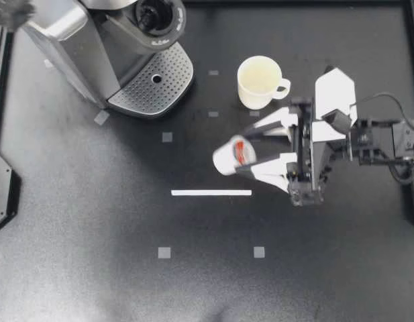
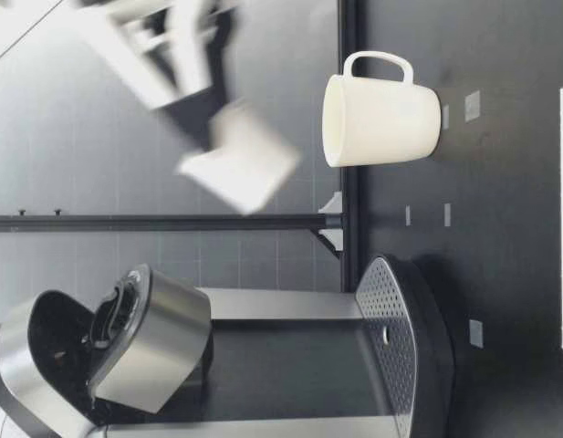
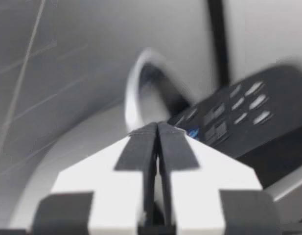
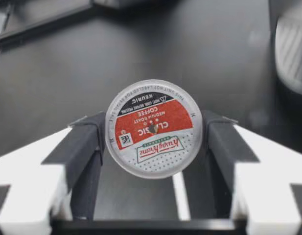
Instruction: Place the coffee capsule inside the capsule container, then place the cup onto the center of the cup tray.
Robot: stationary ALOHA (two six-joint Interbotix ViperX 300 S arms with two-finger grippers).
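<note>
R tool (image 1: 250, 151) pinches capsule (image 1: 233, 155) at its sides, tilted, off worktop. Should level it over container (image 1: 155, 18), then lower straight. L tool (image 3: 157, 134) pressed together, empty.

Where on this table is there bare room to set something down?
Bare: the wide stretch of table beyond the white tape line, away from the coffee machine. Crowded: around the cup and my right gripper holding the capsule.

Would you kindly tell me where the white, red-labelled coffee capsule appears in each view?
Top view: the white capsule in my right gripper.
Low view: blurred, held in mid-air.
Left wrist view: not in it.
Right wrist view: between the fingers.
Shared landmark: the perforated grey cup tray.
</note>
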